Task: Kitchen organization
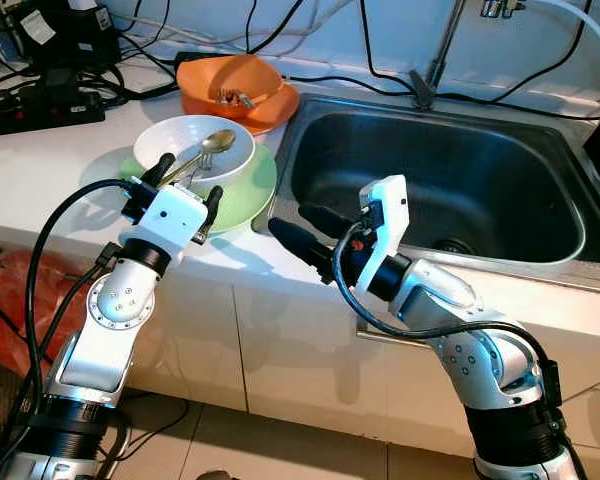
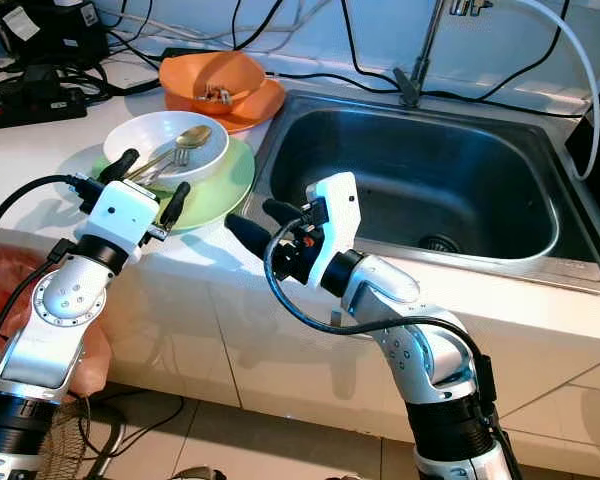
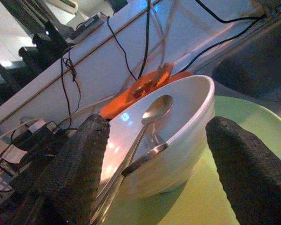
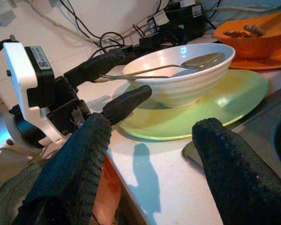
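A white bowl [image 1: 195, 150] holding a spoon [image 1: 212, 143] and a fork sits on a green plate [image 1: 255, 190] on the white counter, just left of the sink [image 1: 430, 180]. My left gripper [image 1: 190, 178] is open at the bowl's near rim, one finger on each side of it, and nothing is held. In the left wrist view the bowl [image 3: 178, 140] fills the gap between the fingers [image 3: 75, 164]. My right gripper [image 1: 293, 222] is open too, hovering over the counter's front edge by the sink's left corner and pointing toward the plate [image 4: 210, 108].
An orange bowl [image 1: 230, 85] on an orange plate stands behind the white bowl. Cables and a power strip [image 1: 40, 105] crowd the back left of the counter. A faucet [image 1: 430, 80] rises behind the sink. A red bag [image 1: 20, 300] hangs against the cabinet front at left.
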Available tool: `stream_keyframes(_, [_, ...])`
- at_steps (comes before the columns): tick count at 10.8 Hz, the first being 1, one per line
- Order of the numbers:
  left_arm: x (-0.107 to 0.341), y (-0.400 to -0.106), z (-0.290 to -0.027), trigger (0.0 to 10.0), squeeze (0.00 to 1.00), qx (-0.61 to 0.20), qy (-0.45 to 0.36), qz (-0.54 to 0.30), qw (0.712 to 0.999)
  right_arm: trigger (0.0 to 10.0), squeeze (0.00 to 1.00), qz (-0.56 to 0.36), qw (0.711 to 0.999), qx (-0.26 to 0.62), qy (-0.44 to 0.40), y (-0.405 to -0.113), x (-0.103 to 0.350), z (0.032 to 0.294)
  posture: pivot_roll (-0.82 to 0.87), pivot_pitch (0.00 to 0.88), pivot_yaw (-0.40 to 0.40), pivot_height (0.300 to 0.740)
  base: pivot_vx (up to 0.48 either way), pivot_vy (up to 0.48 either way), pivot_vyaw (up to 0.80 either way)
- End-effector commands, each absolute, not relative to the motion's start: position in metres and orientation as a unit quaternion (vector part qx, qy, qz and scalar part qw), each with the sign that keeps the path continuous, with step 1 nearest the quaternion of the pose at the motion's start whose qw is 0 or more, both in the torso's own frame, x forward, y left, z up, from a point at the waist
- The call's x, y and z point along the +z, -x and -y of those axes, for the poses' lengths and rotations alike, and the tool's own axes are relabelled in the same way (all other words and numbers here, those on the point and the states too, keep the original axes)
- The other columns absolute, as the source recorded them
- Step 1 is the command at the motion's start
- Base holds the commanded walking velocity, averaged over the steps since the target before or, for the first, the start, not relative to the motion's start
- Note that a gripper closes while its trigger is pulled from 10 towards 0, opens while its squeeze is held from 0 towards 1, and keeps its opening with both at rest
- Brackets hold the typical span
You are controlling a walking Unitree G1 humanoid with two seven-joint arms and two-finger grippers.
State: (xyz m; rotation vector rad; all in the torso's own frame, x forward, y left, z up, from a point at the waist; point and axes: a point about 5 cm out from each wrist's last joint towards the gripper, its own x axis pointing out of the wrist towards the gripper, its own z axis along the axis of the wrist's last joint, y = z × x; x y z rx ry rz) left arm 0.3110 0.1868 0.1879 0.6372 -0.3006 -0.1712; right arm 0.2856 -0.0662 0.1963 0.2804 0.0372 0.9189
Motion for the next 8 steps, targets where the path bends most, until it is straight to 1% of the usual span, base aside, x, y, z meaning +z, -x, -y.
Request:
stream_keyframes(1, [0.1892,-0.3144,-0.1899,2.2,0.00,-0.082,-0.316,0.144,0.934,10.0,0.00,-0.014,0.884,0.448,-0.134,-0.2821,0.2004,0.0663,0.12,0.067,-0.032,0.740,0.000,0.000,0.00])
stream_keyframes(2, [0.1895,-0.3149,-0.1913,0.0,0.00,-0.083,-0.315,0.143,0.935,10.0,0.00,-0.016,0.880,0.455,-0.134,-0.2804,0.2010,0.0660,0.12,0.068,-0.034,0.740,0.000,0.000,0.00])
stream_keyframes(8, [0.1897,-0.3148,-0.1923,0.0,0.00,-0.081,-0.313,0.144,0.935,10.0,0.00,-0.021,0.879,0.457,-0.130,-0.2788,0.1990,0.0647,0.12,0.065,-0.037,0.740,0.000,0.000,0.00])
